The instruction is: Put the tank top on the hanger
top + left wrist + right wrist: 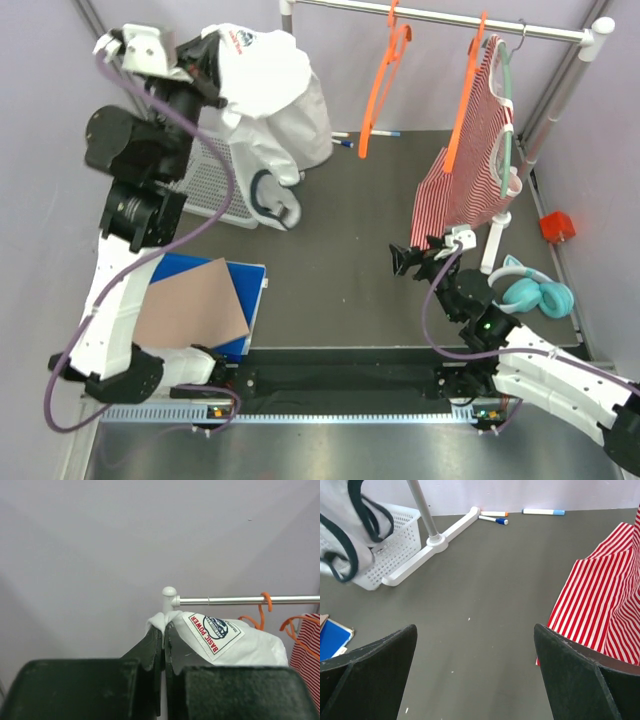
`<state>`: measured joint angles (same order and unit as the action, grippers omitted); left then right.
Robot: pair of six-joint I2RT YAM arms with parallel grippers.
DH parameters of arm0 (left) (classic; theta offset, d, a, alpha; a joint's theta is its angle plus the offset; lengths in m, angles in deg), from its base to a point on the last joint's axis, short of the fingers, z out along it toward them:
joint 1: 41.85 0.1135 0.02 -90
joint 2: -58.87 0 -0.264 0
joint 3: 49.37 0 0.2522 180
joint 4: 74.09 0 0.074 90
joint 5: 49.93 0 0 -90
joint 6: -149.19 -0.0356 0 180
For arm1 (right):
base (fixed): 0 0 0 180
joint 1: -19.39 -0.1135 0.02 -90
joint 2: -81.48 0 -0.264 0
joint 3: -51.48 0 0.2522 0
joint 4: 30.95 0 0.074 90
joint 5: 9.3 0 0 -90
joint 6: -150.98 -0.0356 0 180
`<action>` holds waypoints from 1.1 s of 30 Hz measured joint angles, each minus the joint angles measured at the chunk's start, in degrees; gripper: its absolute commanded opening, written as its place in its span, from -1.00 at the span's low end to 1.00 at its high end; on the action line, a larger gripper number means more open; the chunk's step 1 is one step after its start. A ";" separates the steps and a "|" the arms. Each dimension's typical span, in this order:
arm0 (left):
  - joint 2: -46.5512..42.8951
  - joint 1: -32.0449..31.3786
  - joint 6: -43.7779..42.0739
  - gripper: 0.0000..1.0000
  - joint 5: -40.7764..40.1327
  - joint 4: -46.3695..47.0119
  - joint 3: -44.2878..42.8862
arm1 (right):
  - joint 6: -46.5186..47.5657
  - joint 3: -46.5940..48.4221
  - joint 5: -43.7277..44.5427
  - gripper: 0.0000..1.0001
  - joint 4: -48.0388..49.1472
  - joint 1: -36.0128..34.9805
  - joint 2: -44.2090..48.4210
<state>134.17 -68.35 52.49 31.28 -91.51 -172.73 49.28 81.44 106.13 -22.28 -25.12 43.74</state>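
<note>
While the left gripper [208, 62] in the overhead view is clamped on the upper edge of the tank top [270, 90], the cloth hangs in the upper left of the frame, its lower end drooping beside a white basket [212, 185]. The empty hanger [385, 85] hangs from the rail [450, 18] at upper centre, to the right of the top and apart from it. Its long axis runs down the picture, leaning slightly left. The coming move is likely a release of the top near the basket, and the left arm is plainly the nearer one. The right gripper [405, 260] sits right of centre, below a striped top [470, 175].

In the left wrist view, the left gripper [163, 630] has its fingers pressed together on a fold of the tank top [240, 642], which bulges toward the right. The hanger [252, 620] shows under the rail [240, 600], further right.

In the right wrist view, the right gripper [474, 630] is spread wide with nothing between its fingers. The tank top [342, 545] fills the upper left corner and the striped top [605, 605] the right side. The hanger is out of frame.
</note>
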 measured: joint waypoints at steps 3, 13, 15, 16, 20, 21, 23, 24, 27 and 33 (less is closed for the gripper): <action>-6.36 0.11 1.73 -1.00 1.14 0.68 6.88 | -0.68 -0.02 0.00 0.99 -0.66 0.00 0.85; -21.31 -0.66 14.51 -1.00 4.57 2.95 53.81 | -2.64 -0.02 0.20 0.99 -3.52 0.00 2.97; -19.47 -2.19 16.39 -1.00 5.22 3.15 60.04 | -3.19 -0.04 0.17 0.99 -3.61 0.00 2.95; -18.82 -3.41 17.25 -1.00 5.35 3.06 62.77 | -3.54 -0.04 0.17 0.99 -3.61 0.00 2.89; -17.75 -10.32 19.15 -1.00 5.57 5.01 69.57 | -4.63 -0.07 0.13 0.99 -3.58 0.00 1.33; -17.25 -12.59 19.32 -1.00 5.57 6.23 70.14 | -4.92 -0.07 0.13 0.99 -3.58 0.00 0.74; -15.39 -16.90 19.34 -1.00 5.01 9.60 70.27 | -5.40 -0.07 0.07 0.99 -3.69 0.00 -0.55; -14.05 -19.06 19.26 -1.00 4.85 11.85 70.14 | -5.75 -0.07 0.04 0.99 -3.85 0.00 -1.01; -8.59 -23.96 18.40 -1.00 4.96 17.46 68.35 | -6.88 -0.07 0.17 0.99 -4.48 0.00 -0.87; 6.32 -31.30 14.84 -0.97 9.22 29.44 60.48 | -8.52 -0.07 1.75 0.99 -8.24 0.00 3.50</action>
<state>140.49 -99.65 67.33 40.50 -62.07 -112.25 40.75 81.38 107.88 -30.52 -25.12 47.24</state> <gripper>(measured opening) 0.022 0.996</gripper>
